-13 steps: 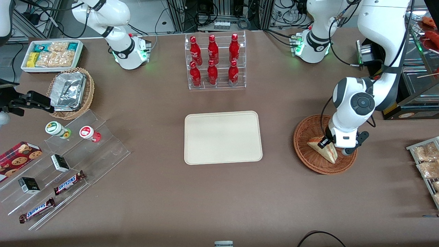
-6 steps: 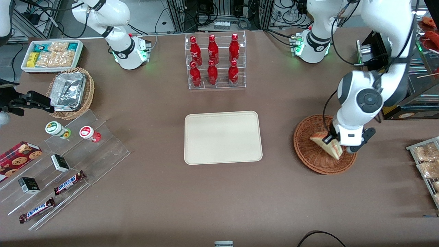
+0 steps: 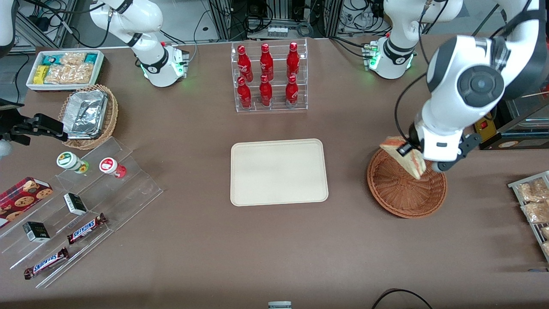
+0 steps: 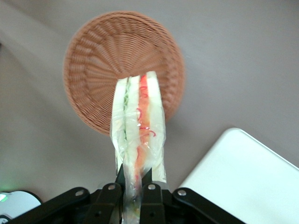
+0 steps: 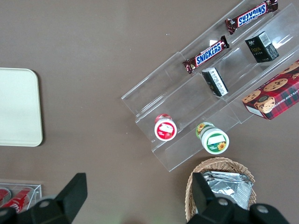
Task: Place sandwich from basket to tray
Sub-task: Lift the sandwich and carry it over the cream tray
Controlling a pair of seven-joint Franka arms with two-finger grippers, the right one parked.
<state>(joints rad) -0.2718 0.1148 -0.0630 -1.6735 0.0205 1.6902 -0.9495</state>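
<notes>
The sandwich (image 3: 406, 155), a plastic-wrapped triangular wedge with red and green filling (image 4: 138, 126), hangs in the air above the round reddish-brown wicker basket (image 3: 403, 193). My gripper (image 3: 412, 151) is shut on the sandwich, its black fingers (image 4: 153, 198) pinching the wedge's narrow end. The basket (image 4: 103, 60) lies below with nothing in it. The cream-beige tray (image 3: 279, 171) sits flat at the table's middle, toward the parked arm's end from the basket, with nothing on it; one corner of the tray (image 4: 247, 172) shows in the left wrist view.
A clear rack of red bottles (image 3: 268, 77) stands farther from the front camera than the tray. Snack packets on a wire rack (image 3: 534, 201) lie at the working arm's end. A clear stepped display with candy bars (image 3: 81, 201), a foil-filled basket (image 3: 88, 115) and a white snack bin (image 3: 64, 68) are at the parked arm's end.
The gripper has risen out of the basket with the sandwich held in it; the sandwich went from lying in the basket to hanging above its rim.
</notes>
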